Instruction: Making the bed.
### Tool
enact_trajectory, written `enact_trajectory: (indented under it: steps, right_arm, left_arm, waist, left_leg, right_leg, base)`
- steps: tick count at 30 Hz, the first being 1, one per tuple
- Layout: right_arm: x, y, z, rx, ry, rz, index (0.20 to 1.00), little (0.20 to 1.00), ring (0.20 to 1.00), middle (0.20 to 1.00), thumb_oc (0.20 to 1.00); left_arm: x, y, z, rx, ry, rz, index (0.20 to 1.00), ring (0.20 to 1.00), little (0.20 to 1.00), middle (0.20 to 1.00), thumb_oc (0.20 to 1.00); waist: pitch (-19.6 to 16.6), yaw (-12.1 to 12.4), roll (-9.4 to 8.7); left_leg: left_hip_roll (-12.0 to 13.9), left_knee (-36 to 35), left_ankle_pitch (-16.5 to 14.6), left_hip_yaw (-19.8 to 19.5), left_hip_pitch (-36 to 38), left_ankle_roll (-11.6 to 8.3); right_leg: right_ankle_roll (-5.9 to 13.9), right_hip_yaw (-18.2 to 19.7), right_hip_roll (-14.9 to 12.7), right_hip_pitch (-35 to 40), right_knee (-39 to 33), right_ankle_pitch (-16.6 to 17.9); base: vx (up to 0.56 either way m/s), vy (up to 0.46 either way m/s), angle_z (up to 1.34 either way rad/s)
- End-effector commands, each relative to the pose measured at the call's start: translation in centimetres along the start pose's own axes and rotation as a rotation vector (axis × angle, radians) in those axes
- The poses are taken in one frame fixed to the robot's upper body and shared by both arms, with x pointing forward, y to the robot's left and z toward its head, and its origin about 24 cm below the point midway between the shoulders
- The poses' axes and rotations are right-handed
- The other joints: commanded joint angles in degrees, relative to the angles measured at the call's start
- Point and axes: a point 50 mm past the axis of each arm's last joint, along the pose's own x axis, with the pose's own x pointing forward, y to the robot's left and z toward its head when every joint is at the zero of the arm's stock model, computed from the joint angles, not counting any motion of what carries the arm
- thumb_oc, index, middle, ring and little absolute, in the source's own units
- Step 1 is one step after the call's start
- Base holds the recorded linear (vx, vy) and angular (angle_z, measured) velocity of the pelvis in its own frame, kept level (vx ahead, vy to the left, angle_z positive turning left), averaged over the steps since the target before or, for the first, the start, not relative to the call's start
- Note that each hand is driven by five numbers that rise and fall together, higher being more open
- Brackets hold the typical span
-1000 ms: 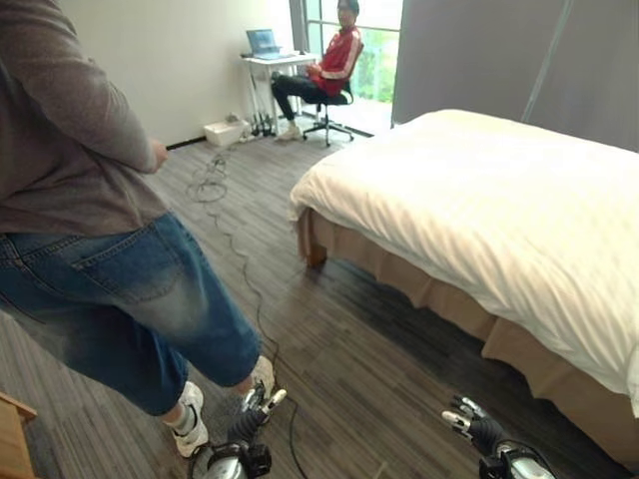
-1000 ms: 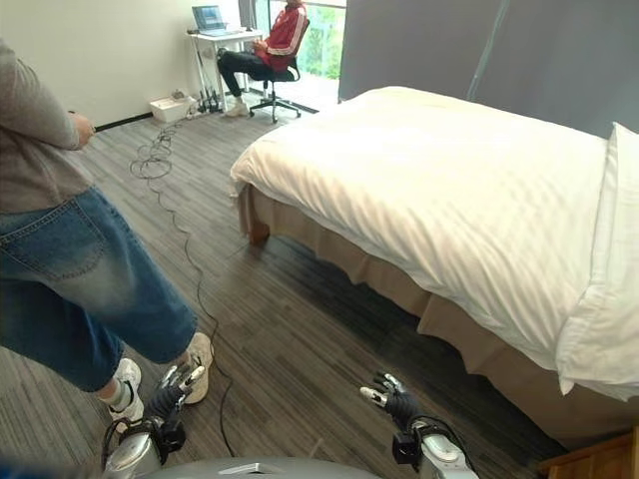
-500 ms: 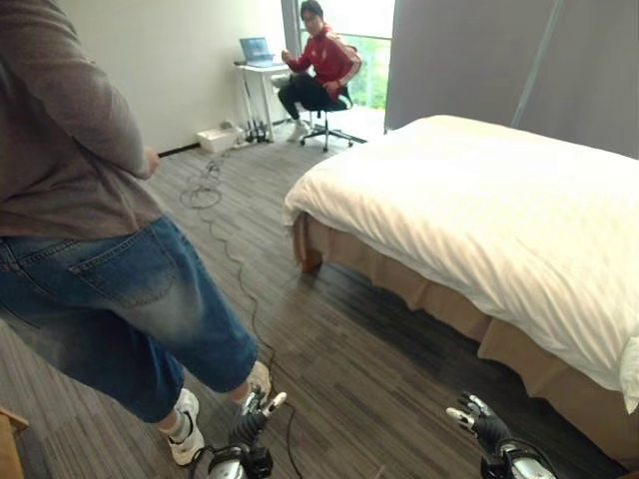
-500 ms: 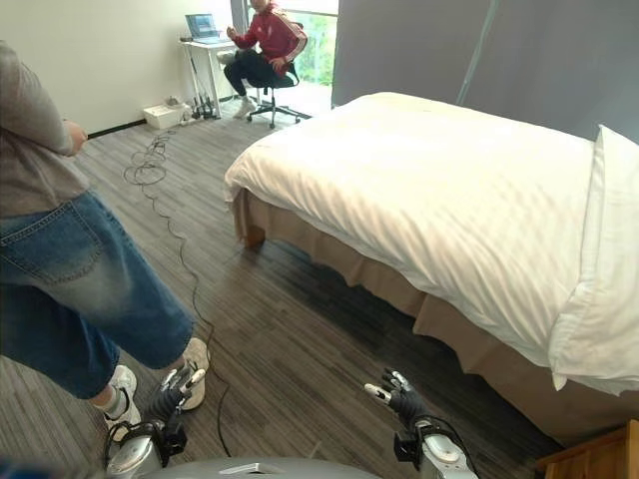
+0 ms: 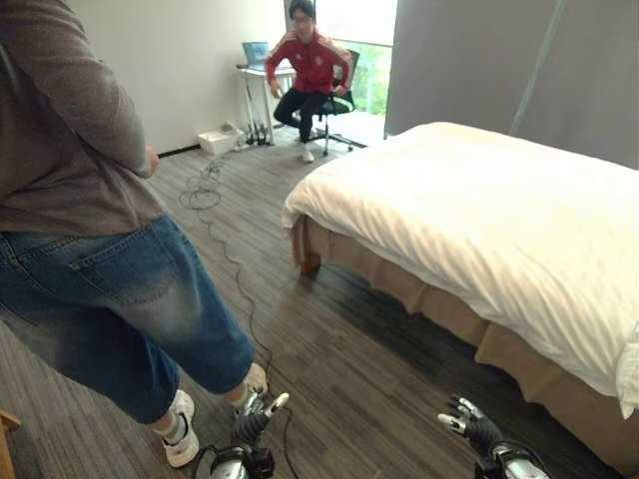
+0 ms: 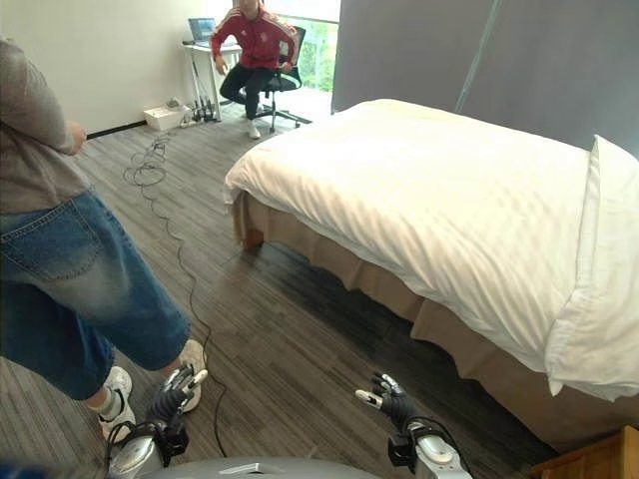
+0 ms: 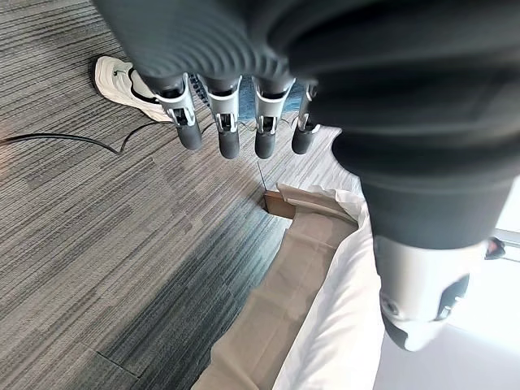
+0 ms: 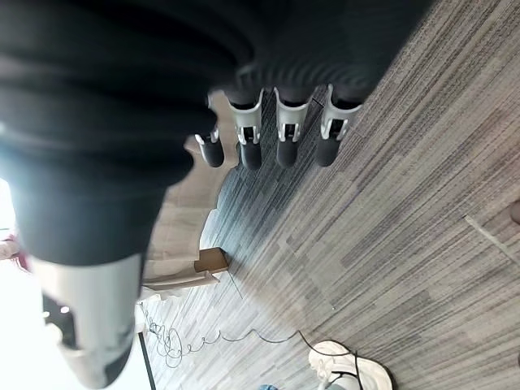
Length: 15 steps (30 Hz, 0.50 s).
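- White and smooth, the duvet (image 6: 439, 200) is lying over the bed (image 6: 399, 289) and is hanging down its near side, above a beige bed skirt (image 5: 399, 284).
- The bed is standing on the right side of the room, on a grey striped floor (image 6: 290, 339), with a grey curtain (image 6: 519, 60) behind it.
- A white pillow (image 6: 599, 279) is lying at the right end of the bed, and its edge is hanging over the side of the mattress.
- The left hand (image 6: 178, 391) is hanging low near the bottom of the head views, well apart from the bed; its fingers (image 7: 219, 122) are straight and relaxed and they are holding nothing.
- The right hand (image 6: 391, 399) is also hanging low above the floor, near the bed's side but not touching it; its fingers (image 8: 280, 134) are straight, slightly apart, and empty.
- A person in blue jeans and a grey top (image 5: 90, 249) is standing on the left, just beside the left hand, with white shoes (image 5: 180, 439) on the floor.
- Another person in a red jacket (image 5: 312, 70) is sitting on an office chair (image 5: 334, 105) at the far end of the room, next to a small desk (image 5: 255, 75) which is carrying a laptop (image 5: 256, 53).
- A thin cable (image 5: 230, 259) is running over the floor from the far wall towards the near side.
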Motion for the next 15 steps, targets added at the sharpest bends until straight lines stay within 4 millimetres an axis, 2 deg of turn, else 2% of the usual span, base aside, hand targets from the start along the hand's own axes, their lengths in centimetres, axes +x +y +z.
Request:
enact_trajectory:
  steps: [1,15]
  right_arm:
    - [1.47,0.72,3.91,-0.055,-0.138,0.045,1.000,1.000,1.000,1.000,1.000]
    - [1.66,0.85,3.93,-0.093,-0.133,0.052,1.000,1.000,1.000,1.000,1.000]
  left_arm:
    - [1.19,-0.65,2.23,-0.019,-0.083,-0.028,1.000,1.000,1.000,1.000,1.000]
    - [1.32,-0.52,2.00,-0.016,-0.072,-0.017,1.000,1.000,1.000,1.000,1.000]
  waist:
    - [3.51,1.05,0.17]
    - [3.29,1.00,0.24]
  left_leg:
    - [-2.70,0.75,-5.73,-0.55,4.15,3.31]
    - [-2.94,0.75,-6.03,-0.33,4.68,3.33]
  right_leg:
    - [4.32,-0.53,-3.38,-2.32,4.66,2.29]
    - [4.46,-0.23,-3.60,-2.00,4.50,2.24]
  base:
    - [0.00,0.000,0.00]
    - [0.00,0.000,0.00]
